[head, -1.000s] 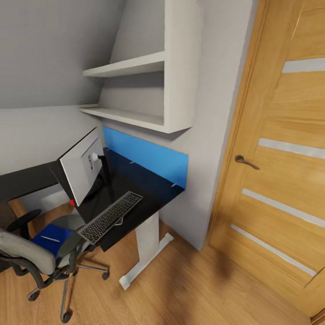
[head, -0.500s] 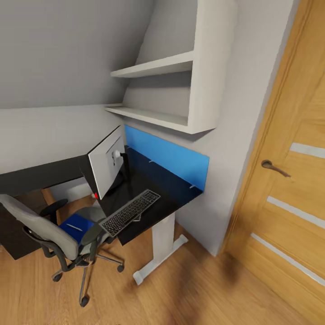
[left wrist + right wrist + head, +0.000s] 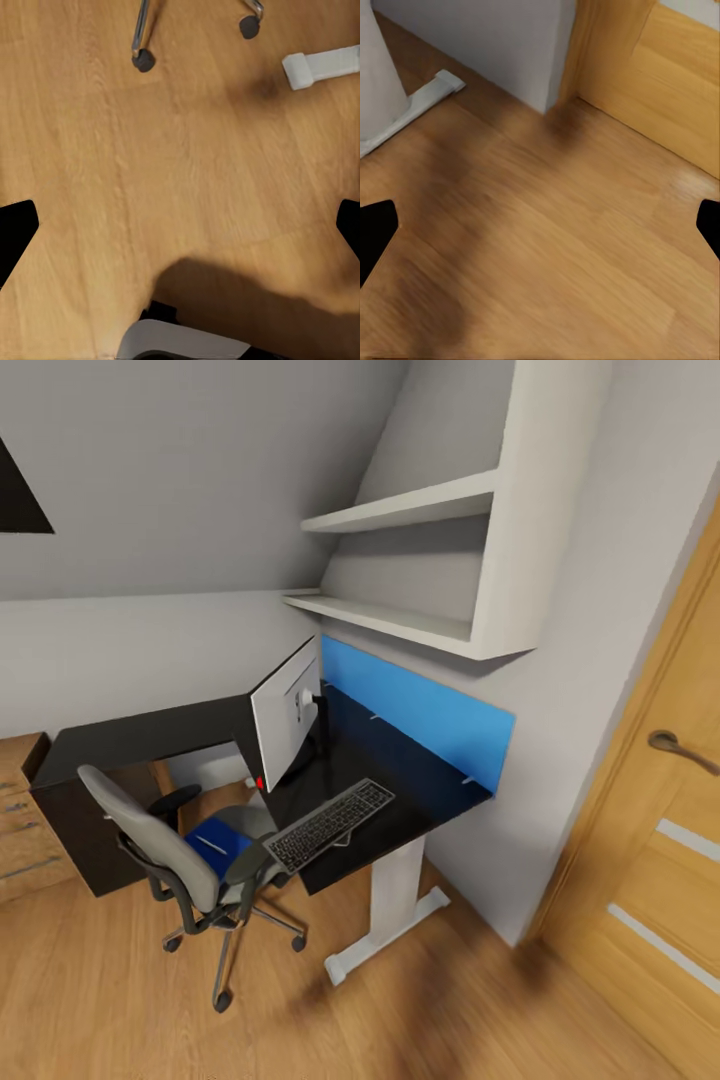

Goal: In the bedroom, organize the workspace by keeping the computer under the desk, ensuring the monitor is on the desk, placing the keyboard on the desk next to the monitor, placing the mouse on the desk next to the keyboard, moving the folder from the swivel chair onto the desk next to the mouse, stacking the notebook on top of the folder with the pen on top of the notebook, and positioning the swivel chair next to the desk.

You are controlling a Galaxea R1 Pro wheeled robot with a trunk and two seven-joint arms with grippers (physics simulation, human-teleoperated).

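The black-topped desk (image 3: 425, 800) stands against the wall. On it the monitor (image 3: 283, 728) shows its silver-white back, and the keyboard (image 3: 331, 824) lies near the front edge. The grey swivel chair (image 3: 165, 852) is drawn up to the desk, with the blue folder (image 3: 222, 837) on its seat and the white pen (image 3: 210, 844) lying on the folder. The computer, mouse and notebook are out of view. My left gripper (image 3: 180, 229) and right gripper (image 3: 540, 225) both hang open over bare wood floor, holding nothing.
White wall shelves (image 3: 420, 565) and a blue panel (image 3: 420, 712) sit above the desk. A wooden door (image 3: 660, 840) is at the right, a wooden drawer unit (image 3: 18, 825) at the left. The chair's castors (image 3: 142, 60) and the desk's white foot (image 3: 322, 66) lie ahead of my left gripper.
The whole head view has shifted: the camera has swung left, so desk and chair sit further right and the drawer unit has come into view. Nothing on the desk or chair has moved.
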